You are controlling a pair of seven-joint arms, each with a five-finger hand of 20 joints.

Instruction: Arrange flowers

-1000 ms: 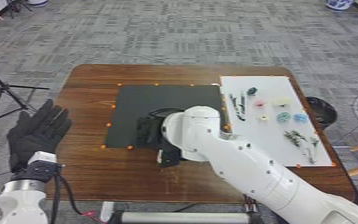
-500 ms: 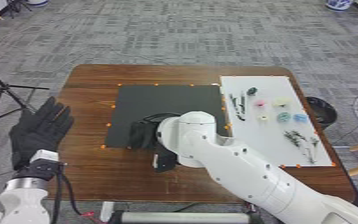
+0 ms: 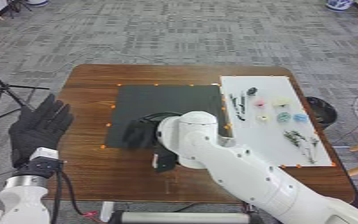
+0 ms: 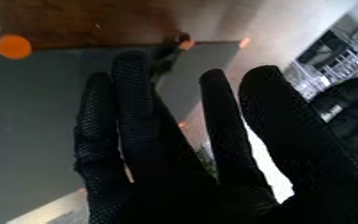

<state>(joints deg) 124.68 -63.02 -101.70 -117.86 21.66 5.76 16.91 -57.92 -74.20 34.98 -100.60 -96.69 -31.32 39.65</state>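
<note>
So, the right hand is held over the black mat, near its robot-side edge. Its fingers look pretty much straight with gaps between them, so it's read as open. In the right wrist view a small dark thing can be seen by the fingertips, but whether it's being touched or is just lying beyond them can't be told, and no clear grip on anything can be made out.

Next out, the flowers are laid on the white sheet, just to the right of the mat: a pink flower, a pale yellow-green flower, a small yellow flower, a teal flower and a blue flower. Dark stems and green sprigs are on there too. Further off, the left hand is held open by the table's left edge, with nothing in it.

As for the step, it's probably early days, since most pieces are seen loose on the sheet; placing on the mat is the best guess, tbh. Next, the right hand would need to be brought clear and over the sheet, then closed gently on one stem, since neighbours could easily get dragged along.
</note>
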